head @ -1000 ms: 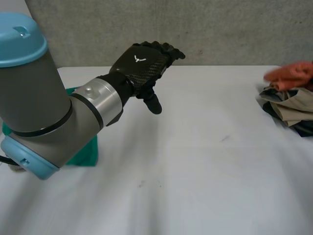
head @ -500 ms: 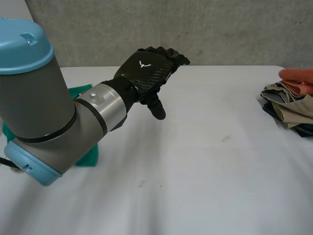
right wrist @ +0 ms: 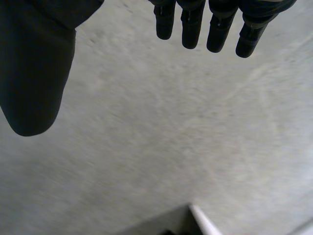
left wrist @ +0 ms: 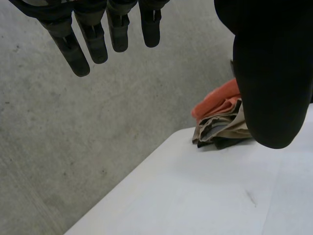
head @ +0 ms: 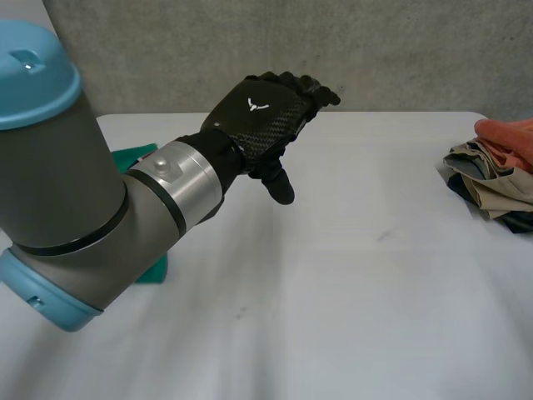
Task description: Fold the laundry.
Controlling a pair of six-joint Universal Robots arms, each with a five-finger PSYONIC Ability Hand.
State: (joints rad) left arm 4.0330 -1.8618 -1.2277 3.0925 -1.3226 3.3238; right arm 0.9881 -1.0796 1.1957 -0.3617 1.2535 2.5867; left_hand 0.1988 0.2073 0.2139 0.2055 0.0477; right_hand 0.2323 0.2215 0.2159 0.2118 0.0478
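The left hand is hovering upper-centre over the desk — fingers straight, empty. The right hand is hanging open too. Laundry is lying far right.

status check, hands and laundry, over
Left hand open, empty, above table. Right hand open, empty. Laundry pile folded at table's right edge, no hand on it. Green cloth beside left arm, out of the way.

One white desk carries two lots of laundry: one green cloth and one heap of one orange piece, one beige piece and one dark piece. There are two black hands: one left hand and one right hand.
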